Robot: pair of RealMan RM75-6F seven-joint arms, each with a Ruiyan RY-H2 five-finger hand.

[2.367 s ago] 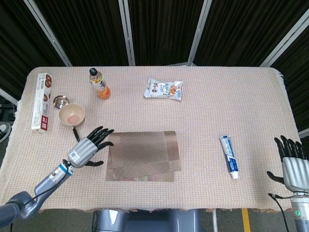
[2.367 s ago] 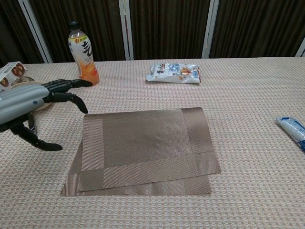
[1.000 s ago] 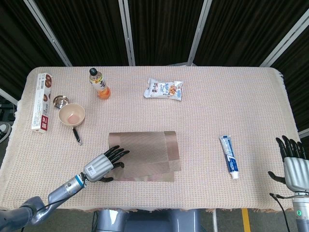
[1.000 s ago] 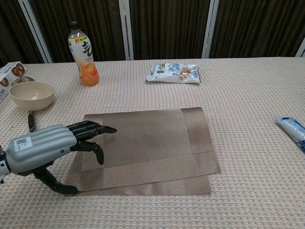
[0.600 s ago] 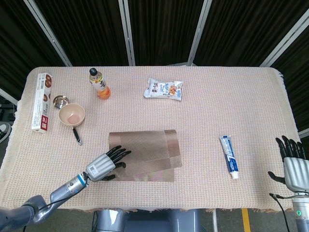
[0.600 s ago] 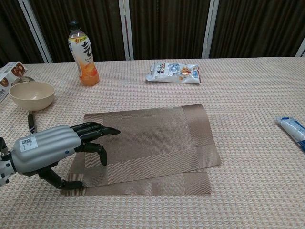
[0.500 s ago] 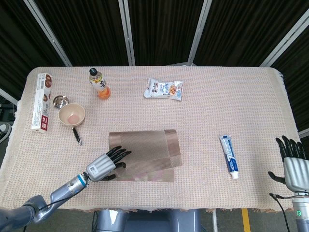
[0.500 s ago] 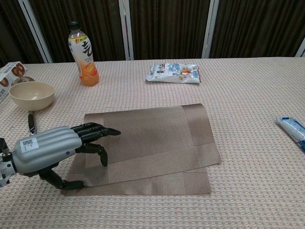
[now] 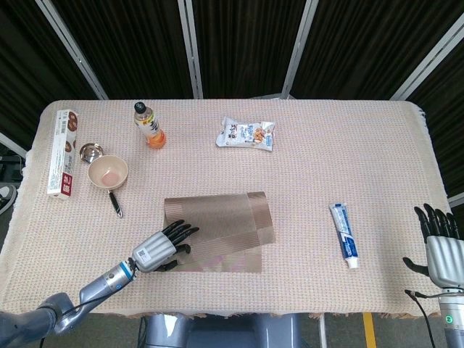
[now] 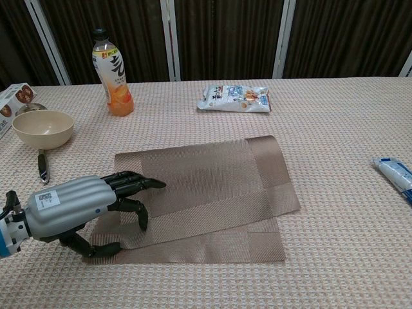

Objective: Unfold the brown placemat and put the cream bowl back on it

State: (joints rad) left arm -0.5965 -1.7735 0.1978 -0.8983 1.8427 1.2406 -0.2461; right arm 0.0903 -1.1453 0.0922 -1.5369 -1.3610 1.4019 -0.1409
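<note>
Cream bowl (image 10: 42, 127) sits well up and left of the left hand (image 10: 71, 207), off the mat, next to a metal ladle (image 9: 90, 152) and a box (image 9: 63, 151). Left hand rests on the near-left corner of the brown placemat (image 10: 199, 187), thumb on the lower layer at the top layer's edge, fingers (image 10: 138, 185) over the top layer, not yet pinching it. Compared with a second ago the top layer has skewed, its right side lifted and shifted back, exposing more lower layer. Likely unfolding has just begun; bowl step not yet done. Toothpaste tube (image 9: 345, 235) lies left of the right hand (image 9: 441, 250), which hangs spread at the table edge, holding nothing.
</note>
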